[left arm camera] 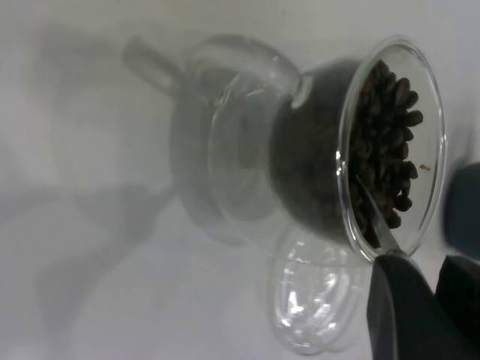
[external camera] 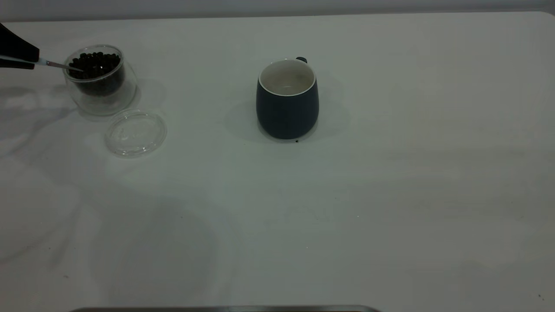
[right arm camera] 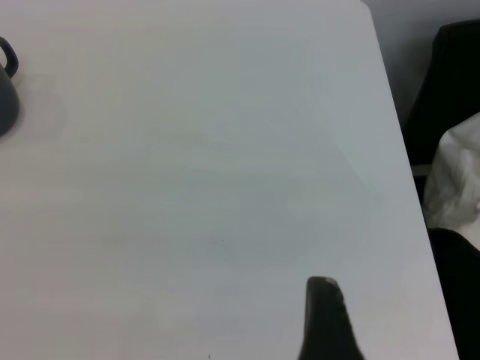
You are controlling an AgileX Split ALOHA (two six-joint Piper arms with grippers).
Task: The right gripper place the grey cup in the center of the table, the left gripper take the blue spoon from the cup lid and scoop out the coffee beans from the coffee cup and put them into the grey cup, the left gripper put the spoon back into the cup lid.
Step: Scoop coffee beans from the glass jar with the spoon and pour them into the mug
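Note:
The grey cup (external camera: pixel 287 102) stands upright near the table's middle, its handle at the far side, and its edge shows in the right wrist view (right arm camera: pixel 6 97). The coffee cup (external camera: pixel 100 80) with coffee beans (external camera: pixel 95 65) stands at the far left. My left gripper (external camera: pixel 34 58) is shut on the blue spoon (external camera: pixel 54 64) by its handle, and the spoon's metal bowl rests among the beans. In the left wrist view the spoon (left arm camera: pixel 375 221) reaches from the gripper (left arm camera: pixel 427 281) into the beans (left arm camera: pixel 386 142). The cup lid (external camera: pixel 135 132) lies empty in front of the coffee cup. Of my right gripper only one finger (right arm camera: pixel 324 319) shows, over bare table.
The table (external camera: pixel 390 195) is white, with its right edge and rounded corner in the right wrist view (right arm camera: pixel 390 112). A dark chair with white cloth (right arm camera: pixel 457 187) stands beyond that edge. One stray bean (external camera: pixel 296 141) lies at the grey cup's foot.

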